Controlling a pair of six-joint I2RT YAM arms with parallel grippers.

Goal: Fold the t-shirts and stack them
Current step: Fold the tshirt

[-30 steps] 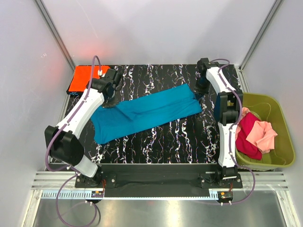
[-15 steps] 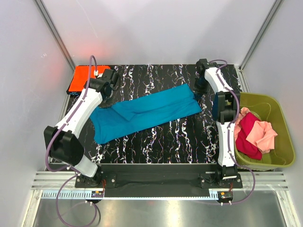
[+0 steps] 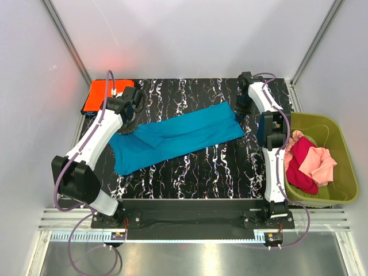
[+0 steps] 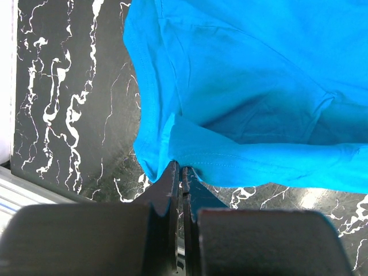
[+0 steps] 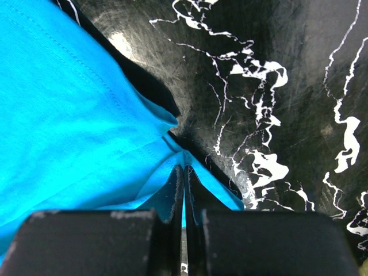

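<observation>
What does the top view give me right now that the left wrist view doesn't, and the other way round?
Only the top view: the flat orange thing at the far left corner, and the green bin on the right holding a pink shirt and a red shirt. Only the left wrist view: the left end effector pinched shut on the teal shirt at its hem. Both: the teal shirt lying on the black marbled table.
</observation>
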